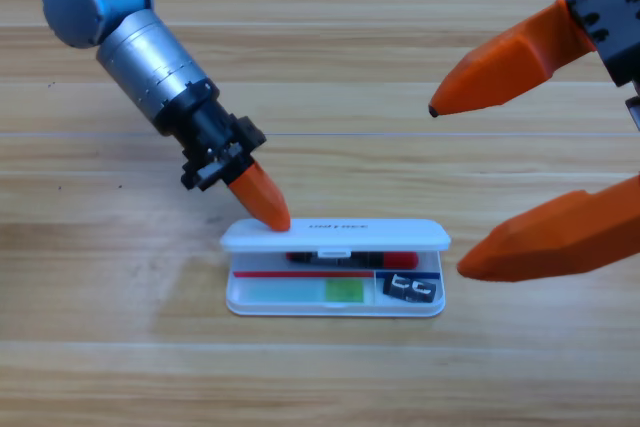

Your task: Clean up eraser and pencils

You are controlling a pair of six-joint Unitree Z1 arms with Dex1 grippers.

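Note:
The white case [335, 309] lies open at the table's front middle, its lid [335, 235] tilted over the back half. Inside, the flat green block [345, 291] with its pale half lies along the front. The red pencil [400, 260] lies behind it, in plain view just in front of the lid's edge. In the case's right end sits the black eraser [410, 289]. My left gripper [272, 219] points down with its jaws together, tip touching the lid's left end. Wide open and holding nothing, my right gripper [448, 190] shows large at the right edge, just right of the case.
The left arm [150, 52] slants in from the top left corner. Bare wooden table [330, 67] lies behind the case, and more of it shows in front along the bottom edge.

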